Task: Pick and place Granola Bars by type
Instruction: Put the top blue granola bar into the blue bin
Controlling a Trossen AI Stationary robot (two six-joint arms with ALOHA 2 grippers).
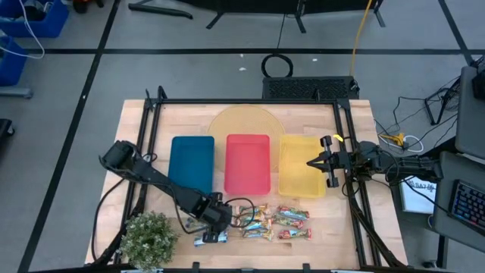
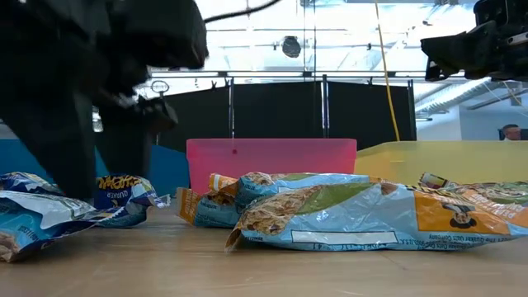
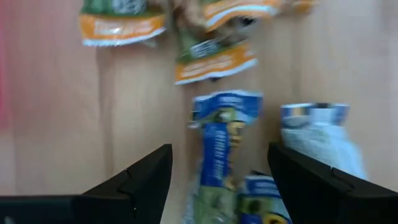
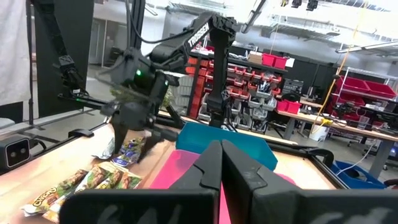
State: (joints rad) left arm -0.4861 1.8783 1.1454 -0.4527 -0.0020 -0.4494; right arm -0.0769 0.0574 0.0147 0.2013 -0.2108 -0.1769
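Centre part-open left tool [image 3: 219, 180] over shiny blue-and-white wrapped granola bar [image 3: 221, 146] lying on wooden desk [image 1: 333, 227] near pile's left edge; descend straight, pinch mid-wrapper. Right tool [image 1: 322, 161] shut above yellow tray.

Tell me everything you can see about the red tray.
The red tray is a rectangular tub of what looks like smooth plastic, with rounded corners and low upright walls; nothing is visible inside it. It stands flat on the wooden table, in the middle between the blue tray and the yellow tray. No hand touches it.
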